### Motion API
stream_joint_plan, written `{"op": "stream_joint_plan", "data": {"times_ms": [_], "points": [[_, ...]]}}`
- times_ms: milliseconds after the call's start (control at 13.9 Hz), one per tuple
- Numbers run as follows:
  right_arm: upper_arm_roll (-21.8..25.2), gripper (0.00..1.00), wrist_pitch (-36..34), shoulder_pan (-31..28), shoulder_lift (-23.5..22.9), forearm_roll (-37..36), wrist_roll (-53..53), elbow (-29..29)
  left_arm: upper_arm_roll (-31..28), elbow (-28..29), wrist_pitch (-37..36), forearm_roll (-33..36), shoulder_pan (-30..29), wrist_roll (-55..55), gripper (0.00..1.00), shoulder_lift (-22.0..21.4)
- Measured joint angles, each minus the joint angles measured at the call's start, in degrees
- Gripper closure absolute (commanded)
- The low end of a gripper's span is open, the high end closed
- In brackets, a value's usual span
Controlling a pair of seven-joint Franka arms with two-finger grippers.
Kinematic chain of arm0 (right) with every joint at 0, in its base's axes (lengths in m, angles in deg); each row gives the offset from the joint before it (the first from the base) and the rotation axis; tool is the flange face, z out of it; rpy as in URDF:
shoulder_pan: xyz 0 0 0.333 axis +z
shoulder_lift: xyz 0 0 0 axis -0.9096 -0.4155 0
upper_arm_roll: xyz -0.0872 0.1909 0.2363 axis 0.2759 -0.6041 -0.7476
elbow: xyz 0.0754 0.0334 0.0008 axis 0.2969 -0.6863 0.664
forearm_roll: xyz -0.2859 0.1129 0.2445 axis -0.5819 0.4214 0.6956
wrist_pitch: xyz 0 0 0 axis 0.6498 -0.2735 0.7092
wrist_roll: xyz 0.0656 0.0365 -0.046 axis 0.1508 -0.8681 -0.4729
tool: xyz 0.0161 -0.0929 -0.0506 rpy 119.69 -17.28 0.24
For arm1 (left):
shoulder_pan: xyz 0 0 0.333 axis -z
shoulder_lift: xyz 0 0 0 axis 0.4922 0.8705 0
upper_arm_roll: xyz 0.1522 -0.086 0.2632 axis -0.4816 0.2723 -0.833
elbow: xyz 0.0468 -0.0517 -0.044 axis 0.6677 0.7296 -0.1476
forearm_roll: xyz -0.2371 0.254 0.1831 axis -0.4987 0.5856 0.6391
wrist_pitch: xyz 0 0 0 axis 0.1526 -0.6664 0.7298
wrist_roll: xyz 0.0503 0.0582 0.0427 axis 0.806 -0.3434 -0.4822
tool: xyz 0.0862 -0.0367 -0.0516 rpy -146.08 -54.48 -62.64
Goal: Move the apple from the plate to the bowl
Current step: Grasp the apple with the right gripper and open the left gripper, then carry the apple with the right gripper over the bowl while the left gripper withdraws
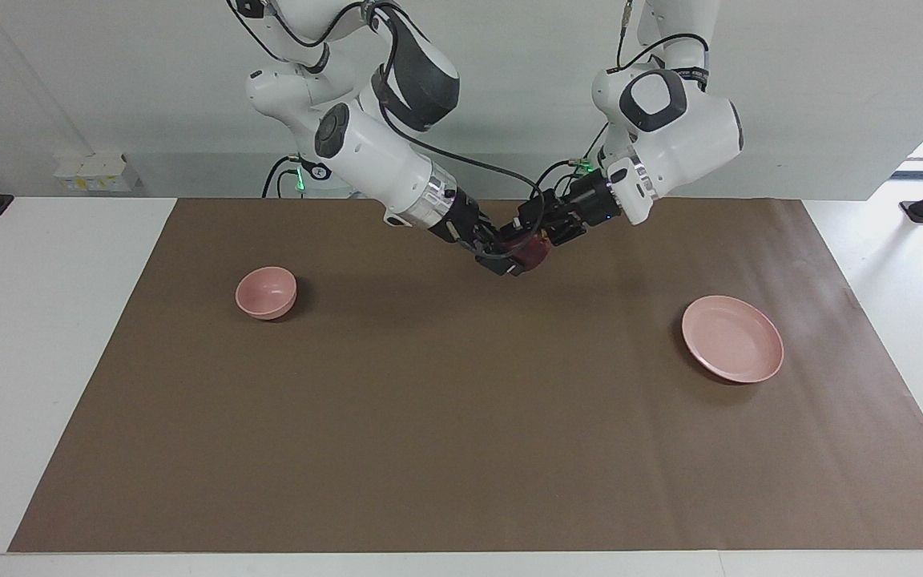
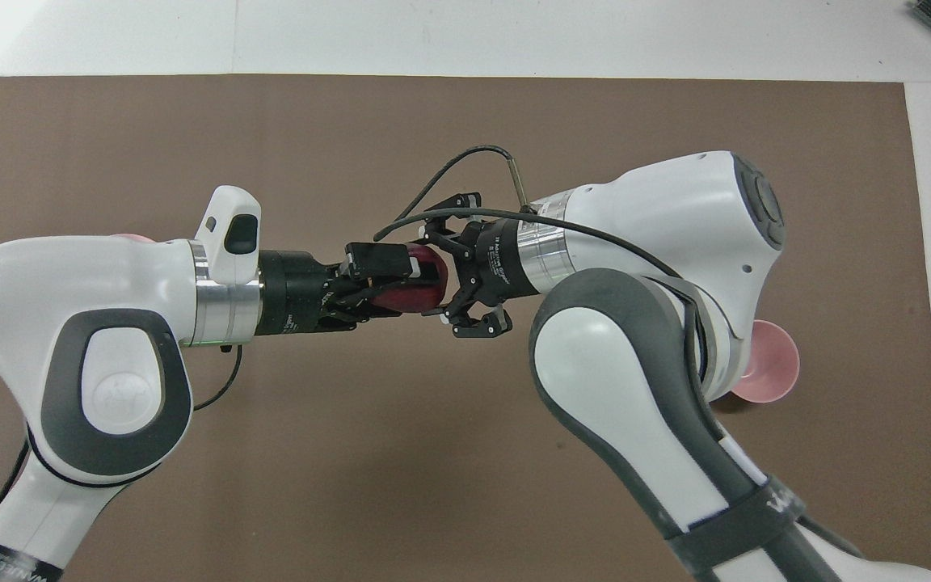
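Because the plate (image 1: 732, 338) lies toward the left arm's end of the brown mat (image 1: 461, 449) and the bowl (image 1: 266, 292) toward the right arm's end, well apart, neither arm alone appears meant to carry the fruit the whole way; the two meet in the air over the middle of the mat. The plate is bare, the bowl holds nothing visible, and in the overhead view only the plate is mostly covered by the raised arms. The left gripper (image 2: 385, 283) points down at a slant toward its partner, its fingers opening to release the apple (image 2: 421, 291), which hangs between the two wrists above the mat and not on any dish. The right gripper (image 2: 461, 267) faces it at the same height, fingers spread wide, one above and one below the fruit as the overhead view shows them, already gripping it. This arrangement reads as a handover at its midpoint: the downward-slanting, facing pose leaves the free sides of the apple exposed for the receiving fingers. By this judgement the transfer to the bowl remains to be done.
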State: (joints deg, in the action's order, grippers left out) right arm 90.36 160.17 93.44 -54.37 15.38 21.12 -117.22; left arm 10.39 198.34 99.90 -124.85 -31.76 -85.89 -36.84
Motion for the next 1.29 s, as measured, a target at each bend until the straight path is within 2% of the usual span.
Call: {"op": "stream_joint_plan", "data": {"times_ms": [287, 431, 574, 933, 1292], "points": [[0.3, 1.00, -3.3, -1.2, 0.0, 0.0, 0.0, 0.1, -0.6, 0.0, -1.7, 0.4, -0.6, -0.2, 0.00, -0.6], [0.7, 1.00, -7.0, -3.3, 0.2, -0.4, -0.9, 0.3, -0.9, 0.0, -2.8, 3.0, -1.7, -0.2, 0.00, -0.9], [0.9, 1.00, -10.7, -6.0, 0.7, -4.3, -2.0, 0.7, -1.1, -0.2, -4.3, 7.0, -3.8, -0.6, 0.00, -1.5], [1.2, 1.00, -18.9, -11.4, 4.4, -16.6, -12.9, 1.6, -1.5, -3.9, -10.6, 26.9, -9.5, -4.9, 0.00, -2.1], [1.3, 1.00, -22.9, -13.5, 5.7, -30.0, -28.3, 3.6, -1.2, -4.3, -11.4, 49.8, -9.6, -6.4, 0.00, -2.1]]}}
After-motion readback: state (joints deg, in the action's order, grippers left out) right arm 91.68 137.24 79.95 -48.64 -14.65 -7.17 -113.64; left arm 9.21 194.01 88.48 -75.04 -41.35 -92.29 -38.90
